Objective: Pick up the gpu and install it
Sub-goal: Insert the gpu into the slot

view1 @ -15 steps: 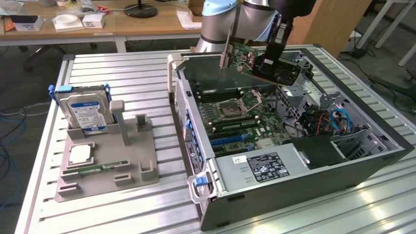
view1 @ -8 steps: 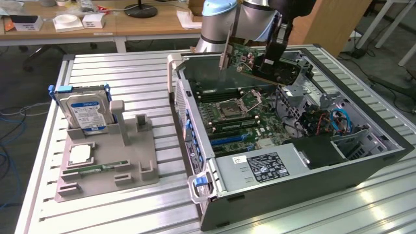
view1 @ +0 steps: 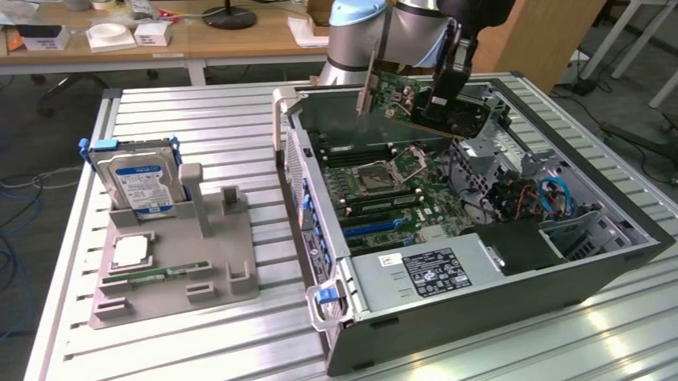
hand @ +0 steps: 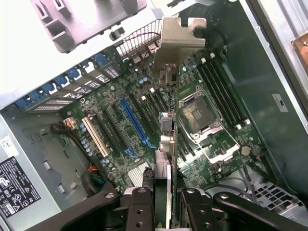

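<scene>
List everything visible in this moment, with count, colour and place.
gpu: one, green board with silver bracket, held tilted above the open case
computer case: one, black and grey, open, on the table at the exterior view's right
motherboard: one, green, inside the case
power supply: one, grey with black label, in the case's near end
holder: one, grey, on the table at the exterior view's left
hard drive: one, blue-white label, upright in the holder
processor chip: one, silver, lying on the holder
memory stick: one, green, lying on the holder
table: one, silver, slatted
arm: one, grey-blue, behind the case
gripper: one, black, shut on the gpu's edge
</scene>
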`<state>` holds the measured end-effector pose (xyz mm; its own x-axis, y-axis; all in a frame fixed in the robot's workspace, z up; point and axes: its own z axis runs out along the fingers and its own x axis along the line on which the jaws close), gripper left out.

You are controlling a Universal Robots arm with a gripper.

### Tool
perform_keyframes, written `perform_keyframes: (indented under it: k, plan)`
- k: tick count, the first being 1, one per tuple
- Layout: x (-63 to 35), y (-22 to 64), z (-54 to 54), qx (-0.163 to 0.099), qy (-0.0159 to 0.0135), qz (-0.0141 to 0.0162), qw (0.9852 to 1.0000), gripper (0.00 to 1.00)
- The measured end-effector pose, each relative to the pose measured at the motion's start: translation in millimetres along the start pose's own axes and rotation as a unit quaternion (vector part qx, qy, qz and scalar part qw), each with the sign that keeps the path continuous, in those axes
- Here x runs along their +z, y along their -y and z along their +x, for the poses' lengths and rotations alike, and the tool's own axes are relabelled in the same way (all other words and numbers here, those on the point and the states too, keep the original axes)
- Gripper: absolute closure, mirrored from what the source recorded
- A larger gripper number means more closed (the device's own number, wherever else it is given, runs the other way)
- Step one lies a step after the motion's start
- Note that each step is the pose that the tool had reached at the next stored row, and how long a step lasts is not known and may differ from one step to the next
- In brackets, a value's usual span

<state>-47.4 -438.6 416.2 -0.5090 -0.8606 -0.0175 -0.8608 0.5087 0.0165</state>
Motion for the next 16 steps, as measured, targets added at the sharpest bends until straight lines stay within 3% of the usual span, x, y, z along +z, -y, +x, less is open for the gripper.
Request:
perform_keyframes:
  k: [16]
  plan:
    - [0.0,0.0,0.0,-0.041,-0.0007,-0.0007,0.9991,0.73]
